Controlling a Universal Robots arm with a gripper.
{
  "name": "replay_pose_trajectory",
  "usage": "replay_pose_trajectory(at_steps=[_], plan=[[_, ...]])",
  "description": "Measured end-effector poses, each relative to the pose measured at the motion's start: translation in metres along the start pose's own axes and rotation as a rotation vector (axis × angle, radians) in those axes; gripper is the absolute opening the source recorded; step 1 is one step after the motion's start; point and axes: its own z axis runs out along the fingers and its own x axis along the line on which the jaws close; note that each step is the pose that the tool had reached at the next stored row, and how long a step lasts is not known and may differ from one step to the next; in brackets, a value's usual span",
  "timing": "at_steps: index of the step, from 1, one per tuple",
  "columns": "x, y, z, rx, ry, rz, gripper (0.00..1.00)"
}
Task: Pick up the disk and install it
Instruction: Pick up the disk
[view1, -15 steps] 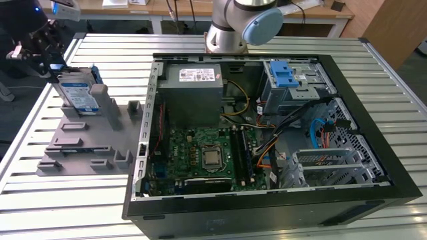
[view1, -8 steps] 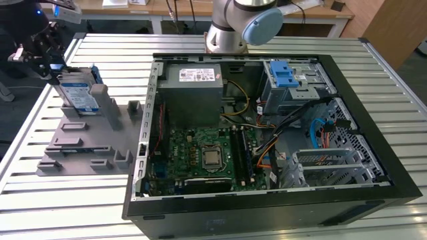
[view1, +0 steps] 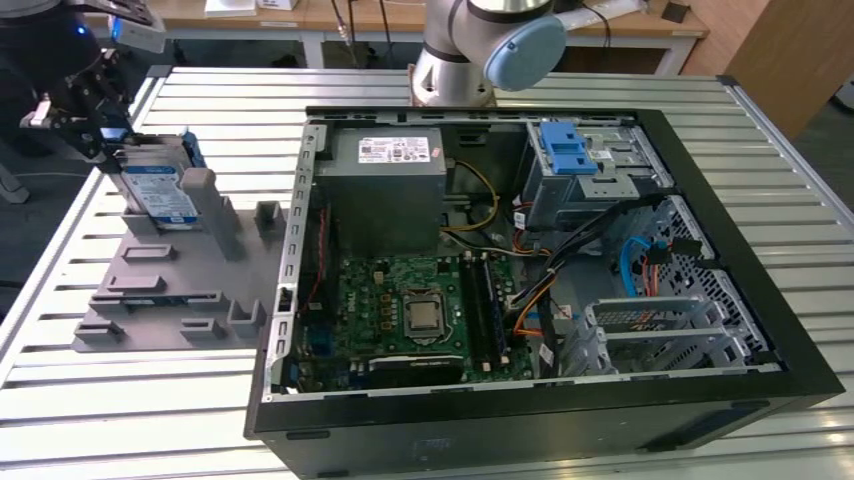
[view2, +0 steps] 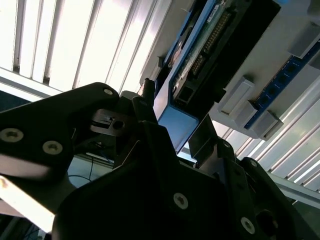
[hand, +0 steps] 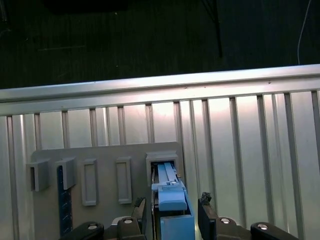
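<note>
The disk (view1: 158, 185), silver with a blue-and-white label and a blue frame, stands on edge in a slot of the grey holder (view1: 160, 290) at the exterior view's left. My gripper (view1: 114, 150) is at the disk's upper end. In the first wrist view the disk's blue end (hand: 172, 215) lies between the two black fingers (hand: 206, 205), with a thin gap on one side. My gripper (hand: 172, 207) is open around it. The second wrist view shows the same disk (view2: 200, 65) running away from the gripper (view2: 175, 125) over the holder (view2: 300, 20).
An open black computer case (view1: 747, 330) lies on the slatted metal table (view1: 801, 180), with a drive bay and blue latch (view1: 577, 150) at its far side. The arm's base (view1: 461, 60) stands behind the case. A blue strip (hand: 61, 200) sits in another holder slot.
</note>
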Motion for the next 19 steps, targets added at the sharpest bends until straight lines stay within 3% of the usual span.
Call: replay_pose_trajectory(at_steps=[19], plan=[[0.0000, 0.0000, 0.0028, 0.0006, 0.0012, -0.004, 0.37]])
